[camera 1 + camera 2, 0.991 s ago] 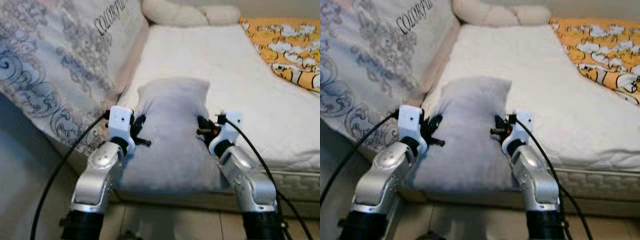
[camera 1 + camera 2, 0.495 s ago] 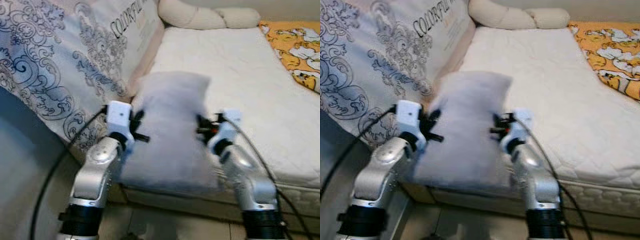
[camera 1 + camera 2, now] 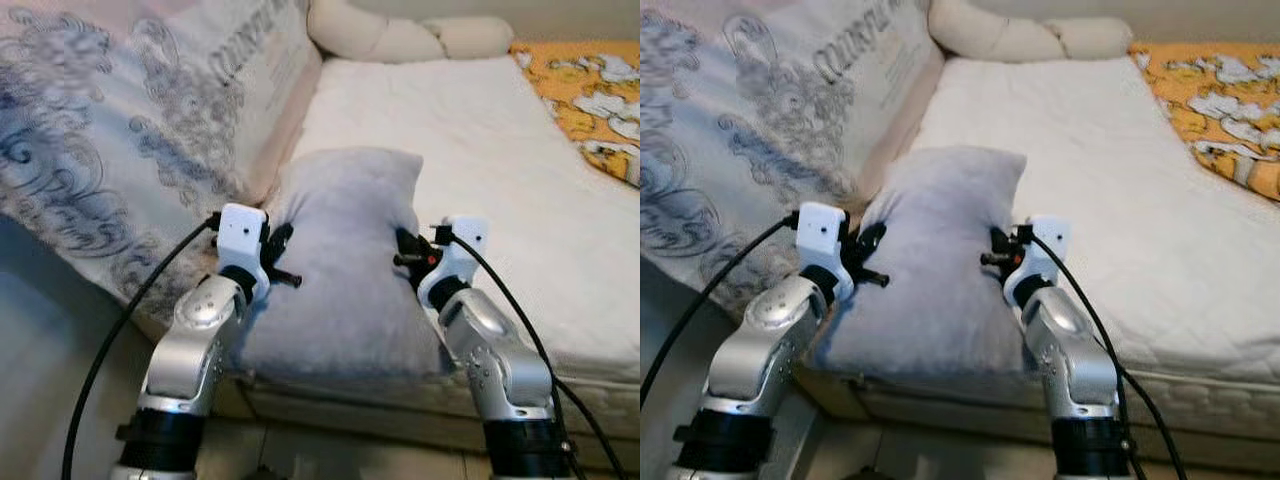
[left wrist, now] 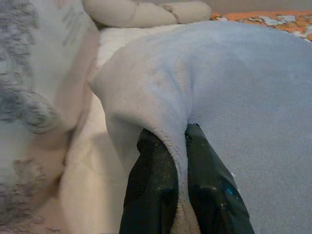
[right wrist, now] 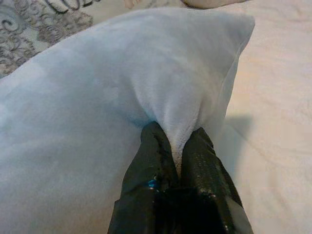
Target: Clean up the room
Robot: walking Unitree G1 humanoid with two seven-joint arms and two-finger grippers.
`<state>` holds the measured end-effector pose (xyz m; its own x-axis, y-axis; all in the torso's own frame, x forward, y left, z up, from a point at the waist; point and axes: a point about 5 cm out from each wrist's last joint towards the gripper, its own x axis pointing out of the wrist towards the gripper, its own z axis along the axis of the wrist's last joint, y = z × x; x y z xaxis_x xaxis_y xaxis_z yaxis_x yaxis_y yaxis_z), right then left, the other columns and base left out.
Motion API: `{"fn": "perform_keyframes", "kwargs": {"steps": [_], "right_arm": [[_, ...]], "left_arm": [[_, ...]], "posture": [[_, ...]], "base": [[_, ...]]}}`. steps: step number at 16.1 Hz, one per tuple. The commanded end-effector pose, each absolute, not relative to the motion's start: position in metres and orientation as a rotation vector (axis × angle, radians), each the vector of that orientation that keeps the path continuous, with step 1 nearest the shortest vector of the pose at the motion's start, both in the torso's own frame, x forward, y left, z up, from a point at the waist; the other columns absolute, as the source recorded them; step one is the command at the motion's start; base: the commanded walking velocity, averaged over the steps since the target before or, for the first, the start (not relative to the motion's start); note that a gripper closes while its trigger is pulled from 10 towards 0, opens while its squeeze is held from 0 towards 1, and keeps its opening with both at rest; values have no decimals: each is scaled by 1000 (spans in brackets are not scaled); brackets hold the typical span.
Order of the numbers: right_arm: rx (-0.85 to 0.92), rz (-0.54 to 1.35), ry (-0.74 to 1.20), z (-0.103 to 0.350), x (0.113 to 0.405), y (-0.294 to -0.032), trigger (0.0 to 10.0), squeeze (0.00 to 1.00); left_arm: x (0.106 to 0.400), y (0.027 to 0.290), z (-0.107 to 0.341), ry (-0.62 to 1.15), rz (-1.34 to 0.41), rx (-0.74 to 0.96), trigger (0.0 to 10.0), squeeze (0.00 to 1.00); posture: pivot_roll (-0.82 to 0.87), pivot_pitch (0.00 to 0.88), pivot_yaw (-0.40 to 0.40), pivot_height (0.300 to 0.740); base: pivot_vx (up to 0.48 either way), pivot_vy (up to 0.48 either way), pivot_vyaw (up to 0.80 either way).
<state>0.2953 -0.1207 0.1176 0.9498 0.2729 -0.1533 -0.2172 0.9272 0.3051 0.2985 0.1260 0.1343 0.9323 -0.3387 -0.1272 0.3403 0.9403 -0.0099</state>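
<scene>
My left gripper (image 3: pixel 283 262) is pinched tight on a fold of the grey pillow (image 3: pixel 340 270) along its left edge; from the wrist I see both black fingers (image 4: pixel 152 187) squeezing a ridge of the soft fabric between them. My right gripper (image 3: pixel 407 256) is clenched the same way on the pillow's right edge, its fingers (image 5: pixel 151 163) bunching a pleat of cloth. The pillow spans the gap between my two grippers, long axis running away from me. Its far end is held up clear of the white mattress (image 3: pixel 470 150) and its near end reaches the mattress's front edge just ahead of my arms.

To the pillow's left, a large patterned cushion (image 3: pixel 120 150) with grey scrollwork leans beside the mattress, near the pillow's left edge. At the far end of the mattress lies a cream bolster (image 3: pixel 410 35), well apart from the pillow. An orange printed blanket (image 3: pixel 595 85) covers the mattress's far right corner.
</scene>
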Motion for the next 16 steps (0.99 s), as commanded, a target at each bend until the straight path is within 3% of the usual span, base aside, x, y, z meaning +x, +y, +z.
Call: {"fn": "perform_keyframes", "kwargs": {"steps": [1, 16], "right_arm": [[282, 261, 149, 128, 299, -117, 10000, 0], [275, 276, 167, 127, 300, -115, 10000, 0]], "left_arm": [[302, 136, 142, 95, -310, 22, 10000, 0], [299, 138, 140, 101, -295, 21, 10000, 0]], "posture": [[-41, 0, 62, 740], [-30, 0, 39, 740]], "base": [[319, 0, 0], [347, 0, 0]]}}
